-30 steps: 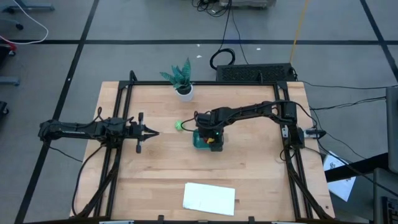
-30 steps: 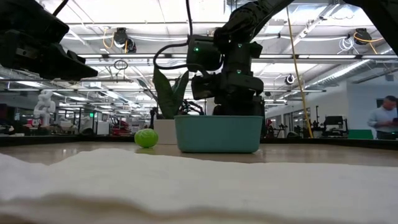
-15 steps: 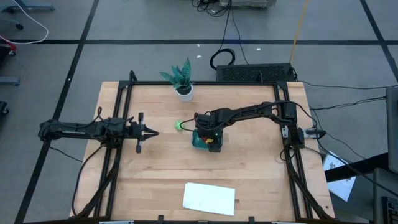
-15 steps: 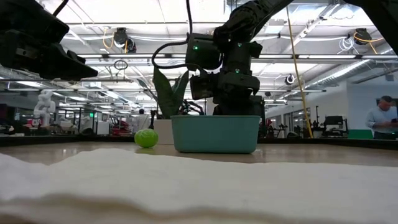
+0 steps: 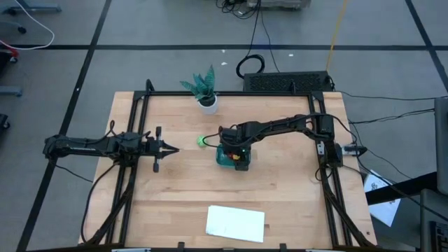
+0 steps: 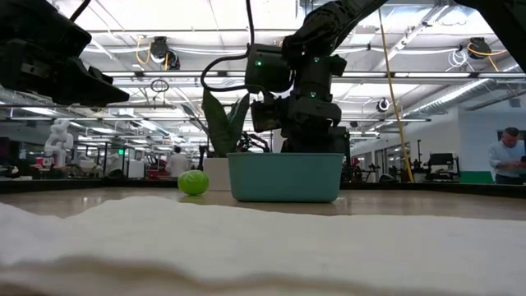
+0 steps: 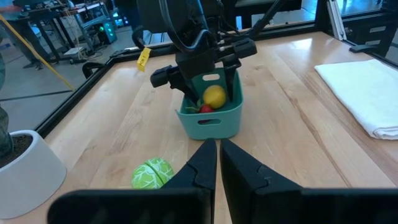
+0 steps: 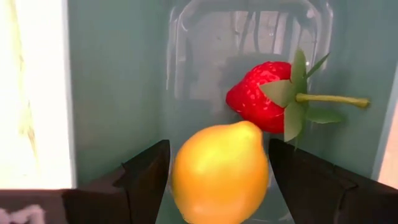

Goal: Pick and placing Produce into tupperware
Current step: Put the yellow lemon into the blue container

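The teal tupperware (image 5: 225,160) (image 6: 283,177) stands on its base mid-table. My right gripper (image 5: 236,155) (image 8: 219,148) reaches down into it, part open around the yellow lemon (image 8: 221,171) (image 7: 214,96). The red strawberry (image 8: 261,99) (image 7: 206,109) lies on the tupperware floor beside the lemon. The round green piece (image 5: 201,141) (image 6: 193,182) (image 7: 152,174) rests on the table just left of the tupperware. My left gripper (image 5: 175,148) (image 7: 219,146) hovers shut, left of the green piece, pointing toward the tupperware. My right gripper is open around the lemon, one finger (image 8: 146,177) on each side, coming from above and pointing down into the tupperware. The lemon sits inside the tupperware walls; whether its underside touches the floor, I cannot tell.
A potted green plant in a white pot (image 5: 204,92) stands near the table's far edge. A flat white sheet (image 5: 236,222) (image 7: 367,93) lies near the near edge. Dark frame rails run along the table's sides. A person (image 6: 505,156) stands far off in the room.
My right gripper has shifted slightly toward the table's left, and the tupperware has slid the same way with it. The green piece has stayed where it was.
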Tool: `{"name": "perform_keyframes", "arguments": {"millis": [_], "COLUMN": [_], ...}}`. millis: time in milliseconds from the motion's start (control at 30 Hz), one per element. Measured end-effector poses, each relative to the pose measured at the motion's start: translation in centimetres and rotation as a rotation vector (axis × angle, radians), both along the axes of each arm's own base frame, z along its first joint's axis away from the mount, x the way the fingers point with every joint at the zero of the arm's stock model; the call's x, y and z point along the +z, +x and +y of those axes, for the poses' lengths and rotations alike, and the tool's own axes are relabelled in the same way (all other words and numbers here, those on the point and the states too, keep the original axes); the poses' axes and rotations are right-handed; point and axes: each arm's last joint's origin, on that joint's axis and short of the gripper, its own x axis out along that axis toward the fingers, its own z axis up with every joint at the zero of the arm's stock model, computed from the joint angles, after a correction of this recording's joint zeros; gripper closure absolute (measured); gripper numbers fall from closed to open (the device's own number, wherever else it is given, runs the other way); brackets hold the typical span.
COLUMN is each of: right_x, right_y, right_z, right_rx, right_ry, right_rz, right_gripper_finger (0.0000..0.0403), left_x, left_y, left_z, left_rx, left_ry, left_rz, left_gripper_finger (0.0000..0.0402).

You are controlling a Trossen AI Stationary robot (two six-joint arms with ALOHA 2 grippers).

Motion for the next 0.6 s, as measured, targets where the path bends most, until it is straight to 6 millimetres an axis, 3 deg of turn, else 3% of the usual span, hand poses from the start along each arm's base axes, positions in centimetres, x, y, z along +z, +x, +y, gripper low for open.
{"name": "perform_keyframes", "arguments": {"millis": [600], "right_x": [0.72], "right_y": [-0.18], "right_z": [0.38], "right_rx": [0.003], "right_ry": [-0.053], "right_rz": [-0.004], "right_gripper_finger": [0.0135], "left_x": [0.0], "left_y": [0.0], "left_z": [0.0], "left_rx": [0.0], "left_ry": [0.0], "left_rz": [0.0], "left_gripper_finger": [0.0376]}}
